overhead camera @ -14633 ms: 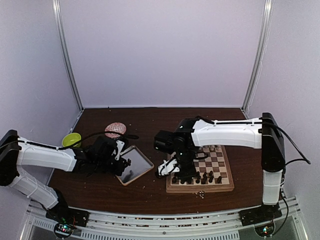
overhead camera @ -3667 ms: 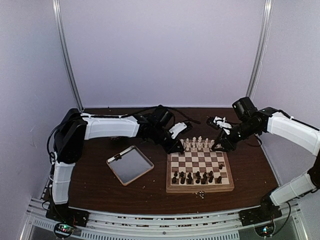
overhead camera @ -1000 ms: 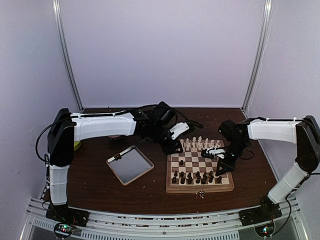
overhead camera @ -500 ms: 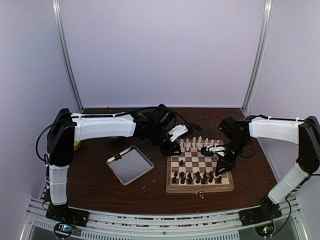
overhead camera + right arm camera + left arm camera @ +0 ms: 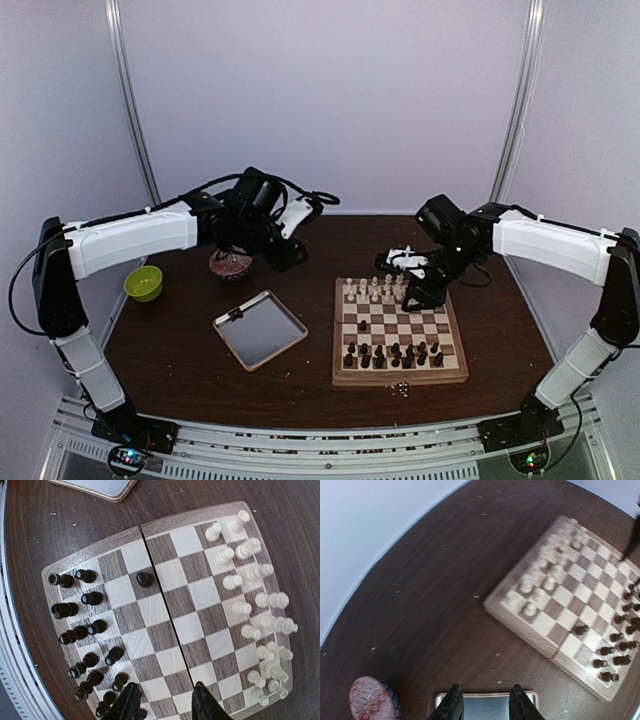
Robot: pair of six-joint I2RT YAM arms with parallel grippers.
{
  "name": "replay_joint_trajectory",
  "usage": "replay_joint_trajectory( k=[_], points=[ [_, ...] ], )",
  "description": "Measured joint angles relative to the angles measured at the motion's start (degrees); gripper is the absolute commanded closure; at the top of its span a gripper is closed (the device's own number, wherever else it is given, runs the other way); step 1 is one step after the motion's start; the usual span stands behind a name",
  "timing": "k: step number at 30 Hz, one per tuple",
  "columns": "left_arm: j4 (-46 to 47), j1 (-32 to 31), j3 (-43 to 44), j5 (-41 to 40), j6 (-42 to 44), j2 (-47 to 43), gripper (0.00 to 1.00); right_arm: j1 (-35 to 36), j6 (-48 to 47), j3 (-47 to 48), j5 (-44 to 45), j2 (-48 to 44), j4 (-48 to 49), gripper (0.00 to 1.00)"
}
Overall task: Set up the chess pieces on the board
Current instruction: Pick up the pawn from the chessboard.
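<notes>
Plainly, the board (image 5: 200, 592) lies below our right end effector (image 5: 162, 700), with dark pieces (image 5: 65, 610) ranked along its near edge, pale pieces (image 5: 250, 575) along the far one, and one dark piece (image 5: 145, 578) standing out of line. That end effector is spread, holding nothing. Our left end effector (image 5: 484, 705), likewise spread and empty, hangs well off to the board's left, pointing at the tray (image 5: 260, 328).

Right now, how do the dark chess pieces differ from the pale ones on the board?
Colour: the dark pieces are dark brown to black, the pale pieces cream.
Place: the dark pieces stand along the near edge of the board, the pale pieces along its far edge.
Order: the pale pieces keep to two rows, while the dark pieces include a lone dark piece standing ahead of the rest.
Shared: both sets are small turned figures on the board, apparently upright.
</notes>
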Motion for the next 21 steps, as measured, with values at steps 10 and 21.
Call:
replay_joint_trajectory(
  k=[10,21],
  points=[
    [-1.38,9.27,1.42,-7.72,-2.08,-6.51,0.59,10.34,1.29,11.93,5.51,14.71,1.53,0.63],
    [-0.33,11.82,-2.84,-7.74,-3.08,-10.14,0.59,11.80,1.60,16.55,9.42,22.53,0.98,0.64]
  ],
)
